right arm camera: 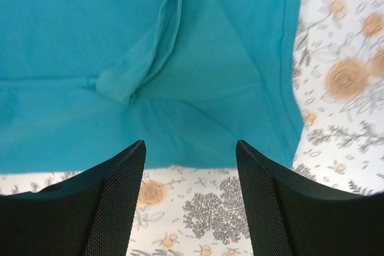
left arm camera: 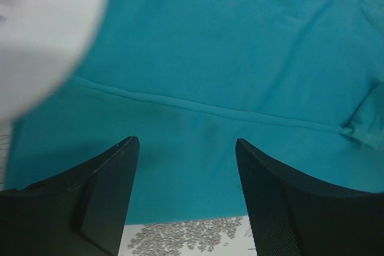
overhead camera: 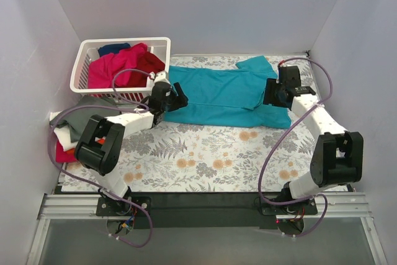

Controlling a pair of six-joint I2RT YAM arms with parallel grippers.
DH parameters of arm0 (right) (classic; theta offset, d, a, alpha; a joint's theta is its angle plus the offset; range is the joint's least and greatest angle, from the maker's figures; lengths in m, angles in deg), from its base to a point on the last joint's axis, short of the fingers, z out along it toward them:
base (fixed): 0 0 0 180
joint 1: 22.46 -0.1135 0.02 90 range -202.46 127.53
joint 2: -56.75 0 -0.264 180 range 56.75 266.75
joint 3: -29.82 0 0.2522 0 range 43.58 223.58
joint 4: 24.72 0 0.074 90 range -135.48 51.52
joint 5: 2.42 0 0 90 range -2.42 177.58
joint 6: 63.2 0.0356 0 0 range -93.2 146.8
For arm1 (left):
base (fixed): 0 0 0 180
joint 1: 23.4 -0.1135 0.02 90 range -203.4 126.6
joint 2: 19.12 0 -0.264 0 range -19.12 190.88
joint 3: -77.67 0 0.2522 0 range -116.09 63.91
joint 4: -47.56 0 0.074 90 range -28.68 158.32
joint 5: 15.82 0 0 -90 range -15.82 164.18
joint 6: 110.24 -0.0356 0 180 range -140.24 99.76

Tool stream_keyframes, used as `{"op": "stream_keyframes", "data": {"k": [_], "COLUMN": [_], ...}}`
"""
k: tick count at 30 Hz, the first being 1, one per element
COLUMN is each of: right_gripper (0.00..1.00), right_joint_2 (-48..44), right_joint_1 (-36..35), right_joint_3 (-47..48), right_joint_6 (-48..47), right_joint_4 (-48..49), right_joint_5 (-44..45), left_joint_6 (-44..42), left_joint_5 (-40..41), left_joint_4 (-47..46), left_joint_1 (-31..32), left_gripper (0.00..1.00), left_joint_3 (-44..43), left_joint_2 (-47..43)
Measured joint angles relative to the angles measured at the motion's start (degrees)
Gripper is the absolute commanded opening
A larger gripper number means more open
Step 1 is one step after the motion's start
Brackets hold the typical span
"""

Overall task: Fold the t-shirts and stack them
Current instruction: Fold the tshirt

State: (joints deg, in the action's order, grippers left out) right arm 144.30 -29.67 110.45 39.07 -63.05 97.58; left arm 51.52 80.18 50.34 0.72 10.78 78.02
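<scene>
A teal t-shirt (overhead camera: 217, 94) lies spread flat across the far half of the table. My left gripper (overhead camera: 177, 102) is open over its left end, its near hem between the fingers in the left wrist view (left arm camera: 186, 148). My right gripper (overhead camera: 271, 94) is open over its right end, where the right wrist view shows the near hem and a folded sleeve of the teal t-shirt (right arm camera: 180, 58). Neither gripper holds cloth. Magenta, dark red and navy t-shirts (overhead camera: 121, 66) fill the basket. Grey, white and red shirts (overhead camera: 77, 125) lie piled at the table's left edge.
The white lattice basket (overhead camera: 158, 43) stands at the far left, just behind my left gripper. The table has a floral cloth (overhead camera: 205, 153). White walls close in the left, back and right sides. Purple cables loop along both arms.
</scene>
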Motion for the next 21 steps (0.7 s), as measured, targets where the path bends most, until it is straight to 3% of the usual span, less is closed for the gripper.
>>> {"op": "stream_keyframes", "data": {"k": [8, 16, 21], "right_gripper": [0.54, 0.54, 0.55], "right_joint_2": [2.1, 7.8, 5.4], "right_joint_1": [0.0, 0.2, 0.4], "right_joint_3": [-10.4, -12.4, -16.2], "right_joint_6": [1.0, 1.3, 1.8], "right_joint_4": [4.0, 7.0, 11.3], "right_joint_5": [-3.9, -4.8, -5.4], "left_joint_6": [0.0, 0.2, 1.2], "left_joint_5": [-3.5, -4.6, -5.1], "left_joint_4": [-5.6, -13.6, -18.9], "left_joint_1": [4.7, 4.6, 4.6], "left_gripper": [0.61, 0.61, 0.61], "left_joint_3": [-2.4, 1.0, 8.3], "left_joint_2": [11.4, 12.1, 8.5]}}
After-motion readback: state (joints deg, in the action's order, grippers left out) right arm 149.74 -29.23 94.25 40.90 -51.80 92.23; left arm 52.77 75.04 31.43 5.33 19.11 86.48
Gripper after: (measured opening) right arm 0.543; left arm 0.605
